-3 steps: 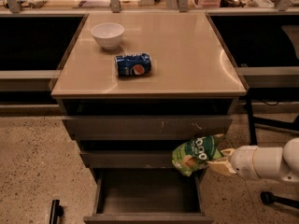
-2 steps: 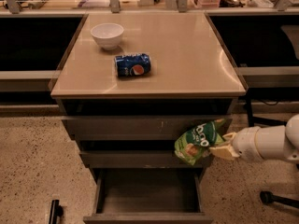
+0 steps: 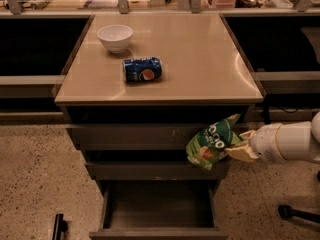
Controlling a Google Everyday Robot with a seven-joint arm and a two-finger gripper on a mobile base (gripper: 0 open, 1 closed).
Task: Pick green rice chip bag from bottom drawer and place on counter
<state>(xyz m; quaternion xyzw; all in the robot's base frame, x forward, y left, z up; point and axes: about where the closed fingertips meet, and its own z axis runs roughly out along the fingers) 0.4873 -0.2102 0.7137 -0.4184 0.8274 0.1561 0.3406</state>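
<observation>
My gripper (image 3: pixel 239 148) reaches in from the right on a white arm and is shut on the green rice chip bag (image 3: pixel 212 142). The bag hangs in the air in front of the two upper drawer fronts, below the counter's front right edge. The bottom drawer (image 3: pixel 159 230) is pulled open below it and its dark inside shows nothing in it. The tan counter (image 3: pixel 200 59) lies above and behind the bag.
A blue Pepsi can (image 3: pixel 142 69) lies on its side near the counter's middle left. A white bowl (image 3: pixel 115 37) stands at the back left. A dark chair base (image 3: pixel 297 214) is on the floor at the right. A black object (image 3: pixel 58 226) lies on the floor at the bottom left.
The gripper has lifted the green bag upward, from in front of the middle drawer to in front of the upper drawer fronts. The can, bowl and drawer have not moved.
</observation>
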